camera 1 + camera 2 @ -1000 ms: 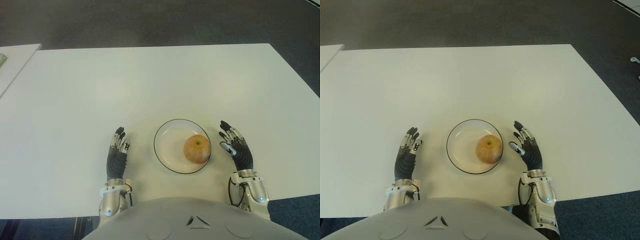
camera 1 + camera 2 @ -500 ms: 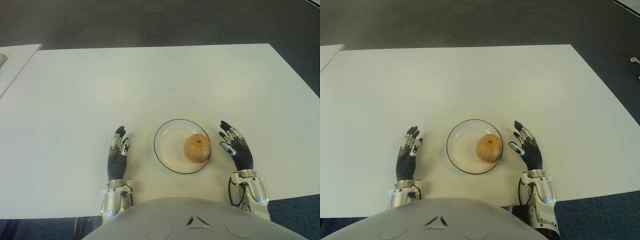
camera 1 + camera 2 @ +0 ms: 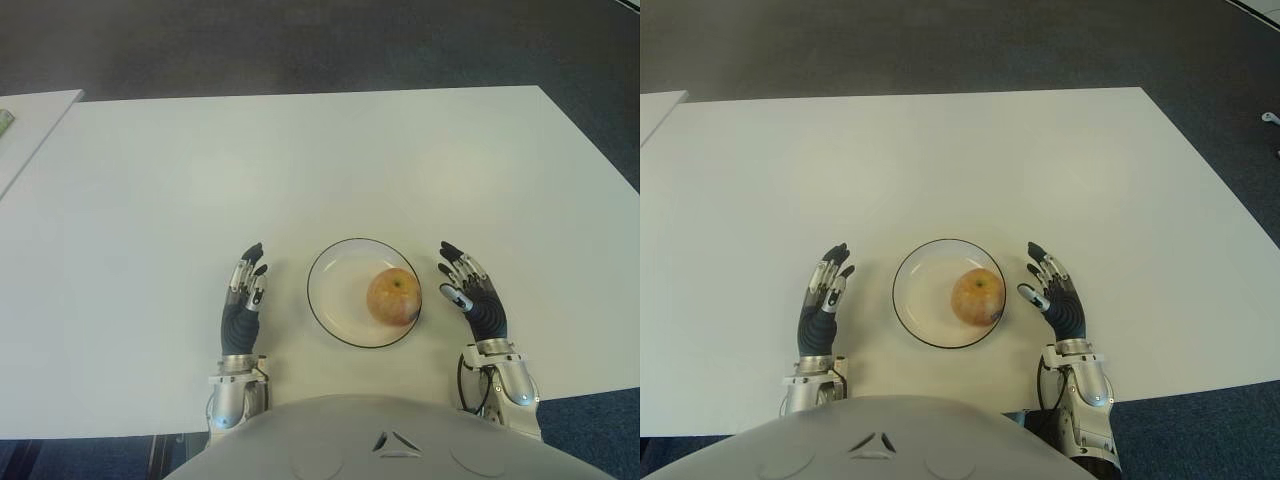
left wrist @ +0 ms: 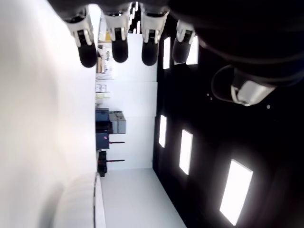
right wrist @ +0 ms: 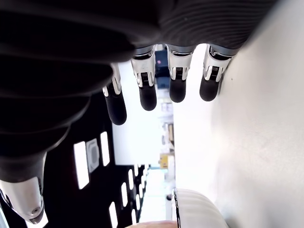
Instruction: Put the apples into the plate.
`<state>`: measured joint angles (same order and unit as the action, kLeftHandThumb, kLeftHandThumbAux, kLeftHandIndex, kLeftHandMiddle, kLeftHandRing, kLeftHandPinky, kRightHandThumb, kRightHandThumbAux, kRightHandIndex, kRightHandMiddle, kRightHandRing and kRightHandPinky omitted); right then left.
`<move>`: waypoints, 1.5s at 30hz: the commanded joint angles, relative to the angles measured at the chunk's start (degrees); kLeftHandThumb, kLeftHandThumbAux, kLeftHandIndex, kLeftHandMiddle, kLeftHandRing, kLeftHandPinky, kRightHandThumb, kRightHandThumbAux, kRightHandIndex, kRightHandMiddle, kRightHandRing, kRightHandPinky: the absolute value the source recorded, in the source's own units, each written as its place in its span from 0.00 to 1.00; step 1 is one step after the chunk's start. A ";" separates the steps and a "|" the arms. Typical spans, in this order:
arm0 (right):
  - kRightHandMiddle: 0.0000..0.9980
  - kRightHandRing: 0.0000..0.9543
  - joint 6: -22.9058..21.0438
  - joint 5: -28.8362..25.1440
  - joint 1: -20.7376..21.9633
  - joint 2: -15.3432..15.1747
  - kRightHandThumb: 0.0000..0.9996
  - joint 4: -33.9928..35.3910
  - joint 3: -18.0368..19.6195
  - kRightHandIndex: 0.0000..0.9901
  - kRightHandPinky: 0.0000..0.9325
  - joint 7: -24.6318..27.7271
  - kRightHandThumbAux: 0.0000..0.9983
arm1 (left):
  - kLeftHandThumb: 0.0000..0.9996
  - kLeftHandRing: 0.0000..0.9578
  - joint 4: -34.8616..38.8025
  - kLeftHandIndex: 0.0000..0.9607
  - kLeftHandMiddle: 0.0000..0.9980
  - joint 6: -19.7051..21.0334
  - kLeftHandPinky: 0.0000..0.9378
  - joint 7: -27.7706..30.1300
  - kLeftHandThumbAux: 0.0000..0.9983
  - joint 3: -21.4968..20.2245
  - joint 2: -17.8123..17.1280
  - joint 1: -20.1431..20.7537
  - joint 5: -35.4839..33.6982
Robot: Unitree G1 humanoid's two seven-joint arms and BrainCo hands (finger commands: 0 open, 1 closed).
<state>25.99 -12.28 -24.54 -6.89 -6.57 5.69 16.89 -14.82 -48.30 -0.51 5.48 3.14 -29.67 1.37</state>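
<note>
Left eye view shows the left hand (image 3: 241,301) and right hand (image 3: 472,296) with fingers stretched out, holding nothing, on either side of the plate (image 3: 335,300) with the apple (image 3: 393,297) in it on the white table (image 3: 300,160).

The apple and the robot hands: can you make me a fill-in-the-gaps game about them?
1. The apple lies in the ____.
2. The plate sits between the left hand and the ____ hand.
3. The fingers of the right hand hold ____.
4. Everything stands on a table whose colour is ____.

Missing words: plate; right; nothing; white
</note>
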 commanded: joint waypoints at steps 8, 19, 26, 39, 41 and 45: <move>0.14 0.07 -4.89 0.21 -3.91 1.19 0.22 -5.36 -0.74 0.18 0.04 -0.12 0.62 | 0.06 0.12 -10.00 0.08 0.10 2.62 0.18 0.77 0.30 0.15 -0.21 -0.89 1.03; 0.14 0.08 -4.58 0.53 -4.68 1.86 0.24 -3.83 -1.06 0.17 0.06 -0.94 0.64 | 0.08 0.08 -10.99 0.05 0.07 2.14 0.14 0.51 0.31 -0.79 -0.48 -0.21 0.61; 0.15 0.09 -4.02 1.05 -5.14 2.48 0.26 -3.13 -1.45 0.17 0.11 -1.83 0.66 | 0.07 0.04 -9.61 0.01 0.04 1.94 0.09 -0.31 0.31 -1.09 -0.95 -1.27 2.24; 0.12 0.08 -4.80 1.48 -6.05 3.55 0.28 -1.83 -2.34 0.13 0.10 -2.78 0.68 | 0.08 0.00 -11.12 0.00 0.00 -0.69 0.05 -3.40 0.30 -2.87 -0.09 -1.67 4.22; 0.12 0.08 -4.99 1.43 -6.13 3.68 0.28 -1.69 -2.53 0.12 0.10 -2.81 0.68 | 0.08 0.00 -11.57 0.00 0.00 -1.08 0.04 -3.52 0.29 -3.04 0.17 -1.54 3.71; 0.12 0.07 -5.27 1.54 -6.27 3.91 0.28 -1.42 -2.88 0.12 0.09 -3.01 0.68 | 0.08 0.00 -11.36 0.00 0.00 0.31 0.03 -5.18 0.27 -3.53 0.15 -1.80 5.77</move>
<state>25.94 -11.38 -27.22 -4.69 -3.95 4.45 14.36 -16.34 -53.27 -3.48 3.23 3.53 -29.83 4.68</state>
